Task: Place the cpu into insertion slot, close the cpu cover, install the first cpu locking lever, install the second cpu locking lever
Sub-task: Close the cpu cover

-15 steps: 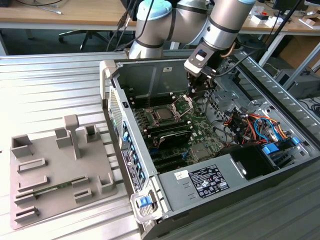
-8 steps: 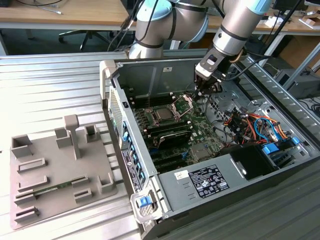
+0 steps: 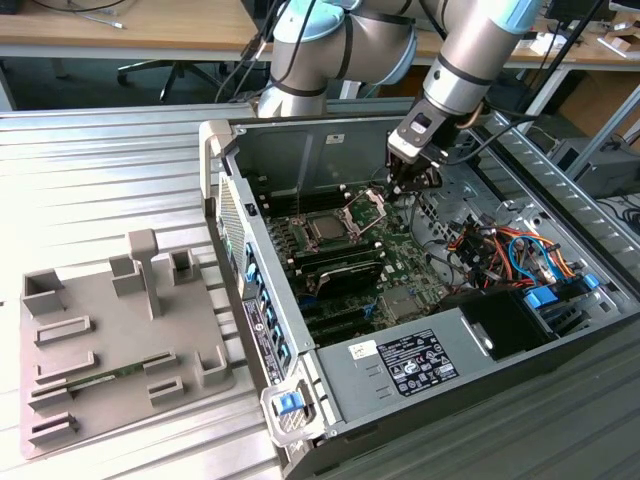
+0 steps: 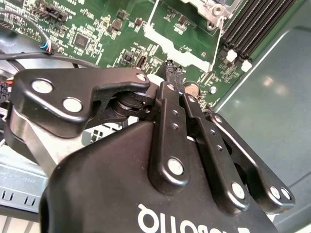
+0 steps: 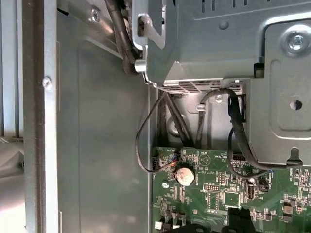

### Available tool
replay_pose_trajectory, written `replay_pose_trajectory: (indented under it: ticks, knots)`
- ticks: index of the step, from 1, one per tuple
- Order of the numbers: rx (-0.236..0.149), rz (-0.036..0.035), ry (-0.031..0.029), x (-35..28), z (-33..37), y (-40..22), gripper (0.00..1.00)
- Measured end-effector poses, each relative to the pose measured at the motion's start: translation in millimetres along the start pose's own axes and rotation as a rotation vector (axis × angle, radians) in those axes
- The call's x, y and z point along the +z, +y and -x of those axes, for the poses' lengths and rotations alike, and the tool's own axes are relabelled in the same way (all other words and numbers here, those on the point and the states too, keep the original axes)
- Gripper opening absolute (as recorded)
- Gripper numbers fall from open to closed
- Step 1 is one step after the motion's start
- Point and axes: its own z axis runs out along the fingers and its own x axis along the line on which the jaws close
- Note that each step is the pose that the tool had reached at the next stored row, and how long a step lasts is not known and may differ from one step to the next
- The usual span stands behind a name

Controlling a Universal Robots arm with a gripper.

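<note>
Exterior view: cpu (image 3: 325, 227) lay seated in the socket on the motherboard (image 3: 400, 270). The cpu cover (image 3: 368, 206) stood raised just beside it, with the gripper (image 3: 412, 183) at the cover's upper edge.

Second wrist view: gripper (image 4: 173, 72) had its fingers drawn together, tips at the cpu cover (image 4: 163, 41) edge. Whether they pinched it could not be told.

First wrist view: coin battery (image 5: 184, 176) lay on the motherboard, with cables (image 5: 238, 131) beside it.
</note>
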Motion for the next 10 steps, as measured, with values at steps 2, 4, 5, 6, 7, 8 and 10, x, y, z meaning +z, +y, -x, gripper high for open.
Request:
replay_pose_trajectory:
  ticks: [2,4,5,6,7,8,10]
  knots:
    - [0.000,0.0000,-0.0001,0.8,0.0,-6.0,0.11]
    - [0.000,0.0000,-0.0001,1.4,0.0,-10.9,0.11]
    - [0.000,0.0000,0.0000,1.5,0.0,-12.2,0.11]
    - [0.000,0.0000,-0.0001,1.6,0.0,-13.1,0.11]
    - [0.000,0.0000,-0.0001,1.7,0.0,-13.7,0.11]
    - [0.000,0.0000,-0.0001,1.8,0.0,-14.5,0.11]
    - [0.000,0.0000,-0.0001,2.0,0.0,-15.2,0.11]
